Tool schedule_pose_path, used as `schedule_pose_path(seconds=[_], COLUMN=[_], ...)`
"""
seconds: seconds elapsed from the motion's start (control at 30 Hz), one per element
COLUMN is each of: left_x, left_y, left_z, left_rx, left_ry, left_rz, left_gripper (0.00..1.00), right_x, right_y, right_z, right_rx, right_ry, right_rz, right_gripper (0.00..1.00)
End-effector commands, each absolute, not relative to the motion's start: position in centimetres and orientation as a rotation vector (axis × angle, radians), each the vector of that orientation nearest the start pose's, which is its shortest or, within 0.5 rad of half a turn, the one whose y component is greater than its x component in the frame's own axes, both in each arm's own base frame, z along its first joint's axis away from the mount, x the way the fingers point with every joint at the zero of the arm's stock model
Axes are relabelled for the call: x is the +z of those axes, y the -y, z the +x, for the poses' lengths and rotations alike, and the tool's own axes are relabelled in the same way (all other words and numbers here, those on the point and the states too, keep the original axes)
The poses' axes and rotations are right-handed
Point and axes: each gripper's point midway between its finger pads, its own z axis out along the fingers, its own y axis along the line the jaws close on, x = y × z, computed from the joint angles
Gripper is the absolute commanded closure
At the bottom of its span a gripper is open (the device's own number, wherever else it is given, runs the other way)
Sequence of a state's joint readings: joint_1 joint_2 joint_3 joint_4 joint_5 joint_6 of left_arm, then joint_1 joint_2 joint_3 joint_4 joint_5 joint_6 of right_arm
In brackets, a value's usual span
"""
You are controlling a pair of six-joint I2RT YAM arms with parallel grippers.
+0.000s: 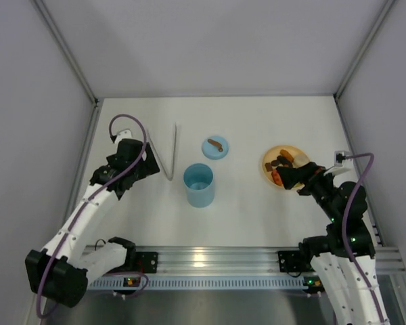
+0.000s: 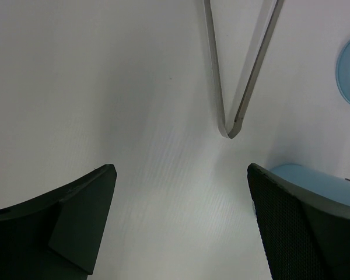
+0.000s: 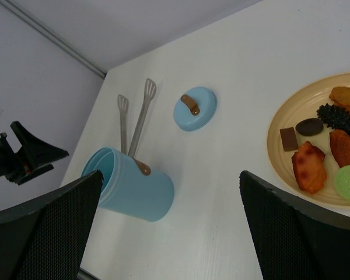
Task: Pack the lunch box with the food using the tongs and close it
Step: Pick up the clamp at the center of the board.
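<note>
The light blue lunch box [image 1: 199, 185] stands open and upright mid-table, also seen in the right wrist view [image 3: 134, 186]. Its lid [image 1: 215, 147] with a brown handle lies flat behind it. The silvery tongs [image 1: 173, 150] lie flat to the left of the tub, joined end toward me. My left gripper [image 1: 151, 164] hovers open just left of that joined end [image 2: 230, 133], touching nothing. The food [image 1: 282, 162] lies on the orange-yellow plate [image 1: 266, 162] at the right. Over the plate's near edge my right gripper [image 1: 292, 176] is open and empty.
Grey walls enclose the white table on the left, right and back. In the right wrist view the plate [image 3: 274, 134] holds several brown, orange and green pieces [image 3: 332, 146]. The aluminium rail with both arm bases runs along the near edge.
</note>
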State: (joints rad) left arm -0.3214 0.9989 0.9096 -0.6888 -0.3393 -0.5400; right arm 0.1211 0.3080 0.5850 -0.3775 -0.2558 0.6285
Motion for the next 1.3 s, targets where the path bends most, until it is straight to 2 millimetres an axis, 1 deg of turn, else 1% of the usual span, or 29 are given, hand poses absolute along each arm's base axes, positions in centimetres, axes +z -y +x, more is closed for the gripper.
schedule_pose_path(seconds=[0.0,0.03,0.07,0.13,0.17,0.2,0.23,0.3,0.33,0.37,0.43,0.5,0.53,0.6,0.63,0.67,0.73,0.83,1.03,1.2,1.27], left_x=[19.3,19.1,17.9,18.4,17.3,17.7,16.8,16.5,17.1,15.8,14.8,14.1,13.2,12.3,11.0,10.8,9.2,7.5,5.2,3.6,2.9], left_y=[6.6,7.1,7.6,8.5,8.7,9.2,9.5,10.1,10.3,10.3,10.7,10.8,10.8,11.0,11.0,11.1,10.9,10.9,11.5,11.4,11.4], left_z=[31.4,32.0,32.7,34.3,35.0,35.8,36.5,37.6,38.3,38.9,40.0,40.7,41.2,41.6,41.7,41.9,41.9,41.8,41.7,41.5,41.5], left_rx=[-0.134,-0.147,-0.144,-0.165,-0.145,-0.161,-0.152,-0.157,-0.159,-0.132,-0.108,-0.094,-0.077,-0.064,-0.045,-0.039,-0.006,0.009,-0.013,0.006,0.009], left_ry=[-2.168,-2.178,-2.223,-2.215,-2.249,-2.244,-2.272,-2.283,-2.272,-2.306,-2.337,-2.349,-2.369,-2.39,-2.42,-2.425,-2.458,-2.488,-2.539,-2.576,-2.586], left_rz=[-0.519,-0.508,-0.494,-0.468,-0.447,-0.433,-0.423,-0.385,-0.381,-0.367,-0.345,-0.335,-0.33,-0.311,-0.306,-0.305,-0.31,-0.318,-0.308,-0.303,-0.306], left_gripper=[0.01,0.01,0.01,0.01,0.01,0.01,0.01,0.01,0.01,0.01,0.01,0.01,0.01,0.01,0.01,0.01,0.01,0.01,0.01,0.02,0.02], right_x=[28.5,28.6,28.7,28.7,28.7,28.8,28.8,28.8,28.9,28.9,29.1,29.3,29.3,29.5,29.5,29.6,29.5,29.1,28.9,29.0,28.7], right_y=[-9.2,-9.2,-9.2,-9.4,-9.5,-9.5,-9.5,-9.5,-9.5,-9.5,-9.5,-9.5,-9.5,-9.4,-9.4,-9.4,-9.3,-9.2,-9.2,-9.4,-9.5], right_z=[20.5,20.5,20.4,20.3,20.3,20.2,20.2,20.1,20.1,20.0,19.9,19.9,19.8,19.7,19.6,19.6,19.5,19.6,19.6,19.8,19.8], right_rx=[0.763,0.765,0.77,0.786,0.79,0.794,0.794,0.793,0.789,0.791,0.792,0.792,0.792,0.787,0.783,0.783,0.778,0.769,0.767,0.777,0.783], right_ry=[-1.674,-1.672,-1.668,-1.669,-1.67,-1.669,-1.669,-1.67,-1.668,-1.669,-1.664,-1.661,-1.663,-1.663,-1.665,-1.664,-1.665,-1.676,-1.686,-1.682,-1.688], right_rz=[0.215,0.217,0.216,0.214,0.215,0.213,0.213,0.212,0.213,0.212,0.211,0.21,0.211,0.204,0.206,0.203,0.204,0.204,0.206,0.202,0.198], right_gripper=[0.01,0.0,0.01,0.01,0.01,0.0,0.01,0.01,0.0,0.0,0.01,0.0,0.0,0.0,0.01,0.01,0.0,0.01,0.01,0.01,0.0])
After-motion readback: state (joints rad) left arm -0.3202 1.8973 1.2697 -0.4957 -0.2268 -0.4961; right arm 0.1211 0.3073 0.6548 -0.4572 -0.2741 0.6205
